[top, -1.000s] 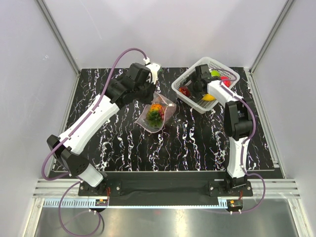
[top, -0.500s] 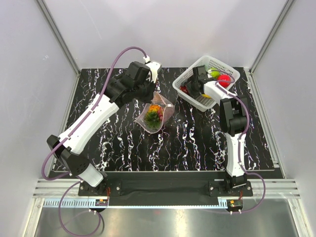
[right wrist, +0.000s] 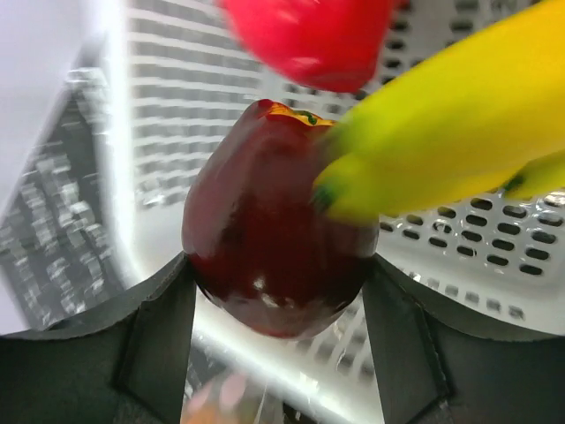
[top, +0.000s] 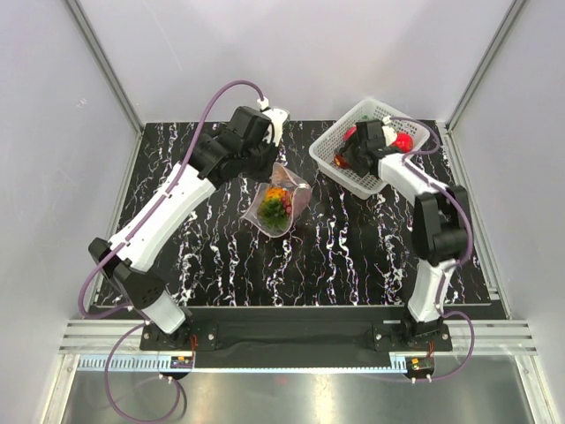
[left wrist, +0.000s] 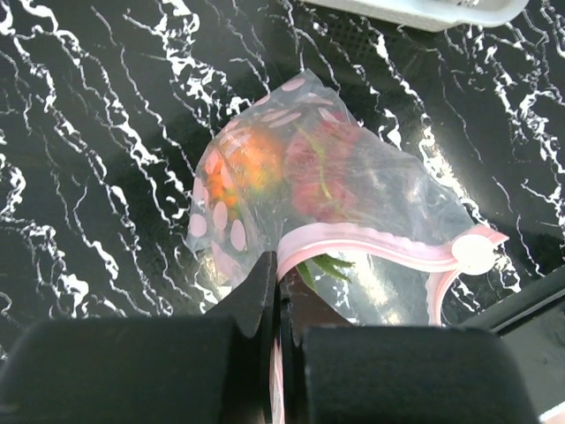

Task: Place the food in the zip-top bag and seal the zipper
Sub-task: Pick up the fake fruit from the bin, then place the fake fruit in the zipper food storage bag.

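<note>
The clear spotted zip-top bag (top: pixel 278 205) lies on the black marbled table, left of the basket. In the left wrist view the bag (left wrist: pixel 291 150) holds the orange pineapple (left wrist: pixel 245 163) and dark red pieces (left wrist: pixel 318 181). Green leaves (left wrist: pixel 328 264) show at its open mouth. My left gripper (left wrist: pixel 279 265) is shut on the pink zipper (left wrist: pixel 380 237) at the bag's near edge; it also shows in the top view (top: pixel 272 168). My right gripper (right wrist: pixel 278 278) is inside the white basket (top: pixel 399 163), its fingers against both sides of a dark red round fruit (right wrist: pixel 274 238).
A yellow banana (right wrist: pixel 450 124) and a bright red fruit (right wrist: pixel 309 35) lie in the basket right behind the dark red fruit. The basket's lattice wall (right wrist: pixel 168 106) is close on the left. White enclosure walls ring the table.
The right arm's elbow has swung out to the right, and its gripper has closed around the dark red fruit. The left gripper has kept hold of the bag's edge.
</note>
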You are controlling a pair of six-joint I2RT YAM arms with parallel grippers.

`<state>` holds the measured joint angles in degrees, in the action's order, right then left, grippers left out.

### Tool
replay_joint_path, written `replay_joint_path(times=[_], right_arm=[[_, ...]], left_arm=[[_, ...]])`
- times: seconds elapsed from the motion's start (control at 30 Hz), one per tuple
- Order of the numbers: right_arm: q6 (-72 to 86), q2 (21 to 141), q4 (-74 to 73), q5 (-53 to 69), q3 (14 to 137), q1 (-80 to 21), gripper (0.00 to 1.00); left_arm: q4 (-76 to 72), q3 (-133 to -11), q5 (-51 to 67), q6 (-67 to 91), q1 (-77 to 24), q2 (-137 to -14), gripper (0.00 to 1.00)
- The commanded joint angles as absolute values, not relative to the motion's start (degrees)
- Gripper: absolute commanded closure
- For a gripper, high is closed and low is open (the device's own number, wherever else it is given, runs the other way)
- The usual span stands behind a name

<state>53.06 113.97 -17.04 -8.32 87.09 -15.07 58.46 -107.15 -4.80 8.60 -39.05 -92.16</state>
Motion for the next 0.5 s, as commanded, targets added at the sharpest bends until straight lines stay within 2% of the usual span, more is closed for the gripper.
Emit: replay_joint_path(times=[0.0, 0.13, 0.23, 0.33, 0.47], right_arm=[[43.5, 101.9, -6.8, -9.6, 83.7, -15.5, 0.61], [37.0, 95.5, -5.7, -2.6, 82.4, -14.9, 0.64], [31.1, 91.9, -6.7, 9.4, 81.9, -14.9, 0.66], [27.4, 86.9, -5.6, 20.4, 79.0, -15.1, 0.69], [25.6, 78.6, -2.8, 27.8, 72.6, -15.9, 0.69]], left_arm=[[59.9, -111.6, -7.4, 8.2, -38.8, -92.6, 1.0], [62.7, -114.0, -10.7, 8.3, -38.8, -93.0, 1.0], [65.6, -117.7, -12.5, 8.4, -38.8, -94.6, 1.0], [67.8, -122.9, -12.2, 8.5, -39.4, -97.4, 1.0], [67.5, -124.4, -9.0, 8.7, -39.7, -99.1, 1.0]])
